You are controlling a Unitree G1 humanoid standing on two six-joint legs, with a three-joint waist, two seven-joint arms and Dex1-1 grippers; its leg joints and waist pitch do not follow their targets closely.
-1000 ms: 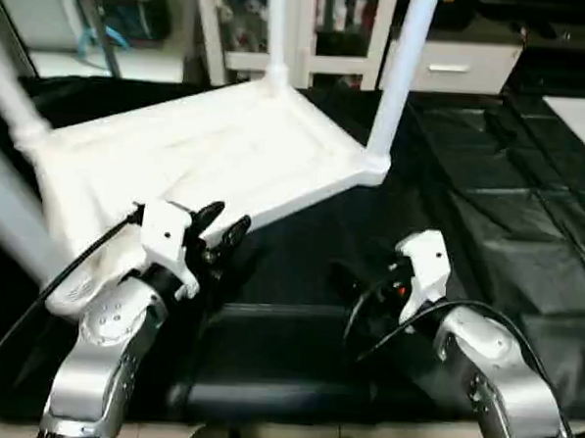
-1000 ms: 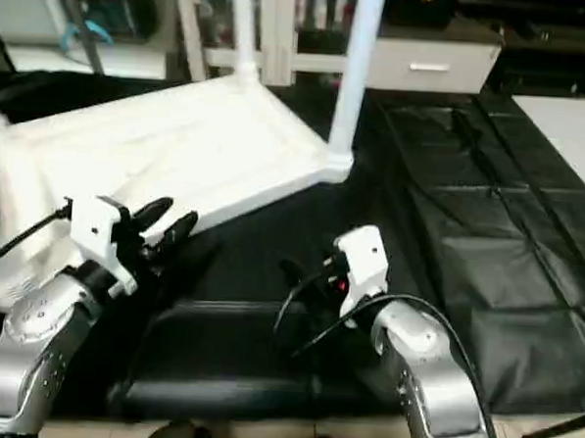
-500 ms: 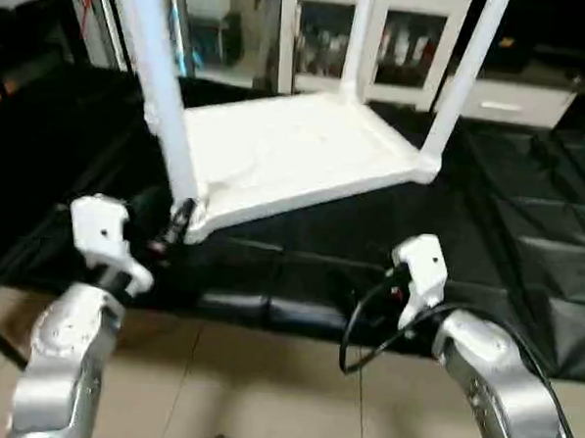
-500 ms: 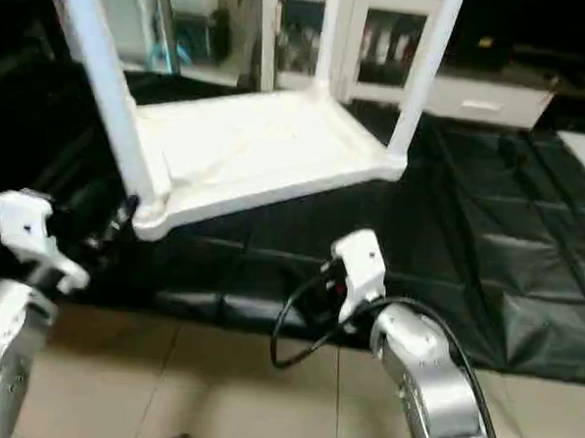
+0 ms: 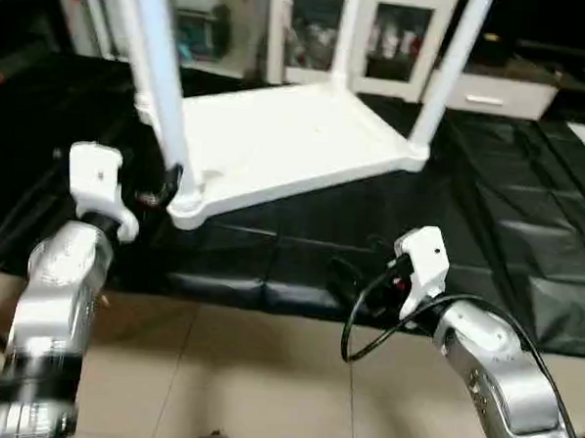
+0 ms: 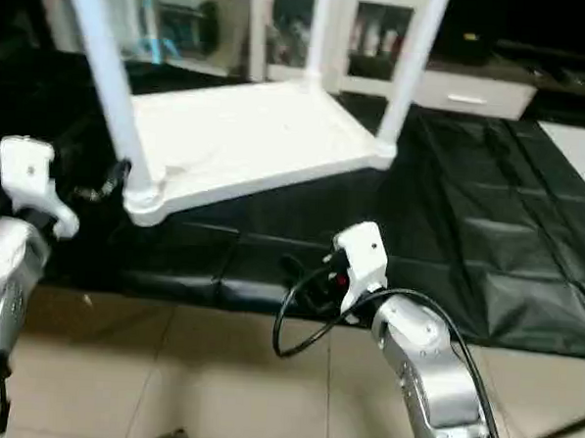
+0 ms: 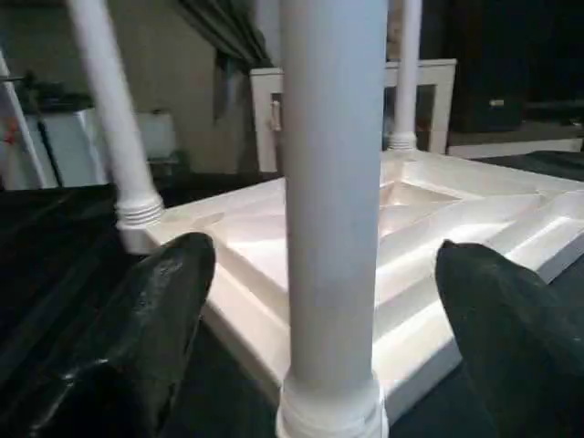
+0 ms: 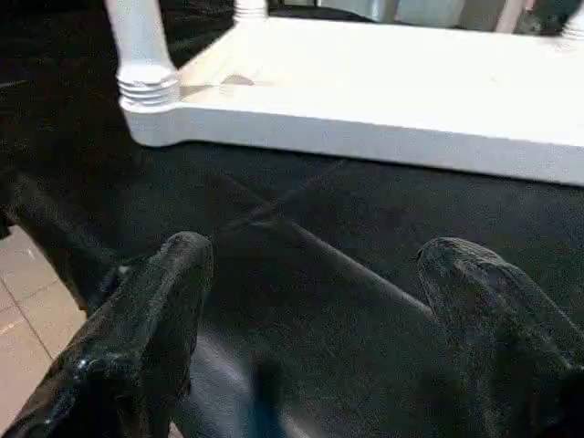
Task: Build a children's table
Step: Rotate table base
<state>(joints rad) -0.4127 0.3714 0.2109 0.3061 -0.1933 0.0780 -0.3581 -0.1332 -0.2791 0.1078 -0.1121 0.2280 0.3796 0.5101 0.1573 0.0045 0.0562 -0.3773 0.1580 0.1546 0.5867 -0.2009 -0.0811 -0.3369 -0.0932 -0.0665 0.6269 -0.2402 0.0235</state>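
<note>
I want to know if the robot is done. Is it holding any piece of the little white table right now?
No, nothing is held. The left gripper is open with the near leg between its fingers, which stand clear of it. The right gripper is open over the black mat.

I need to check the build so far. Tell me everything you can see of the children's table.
The children's table is white, plastic-looking, and lies upside down on a black mat, its ribbed underside facing up. Round legs stand upright in its corner sockets; threads show at their bases, and their tops run out of frame. The nearest leg stands between the open fingers of the left hand, which do not touch it. The right hand hangs apart, over the mat's near edge.
</note>
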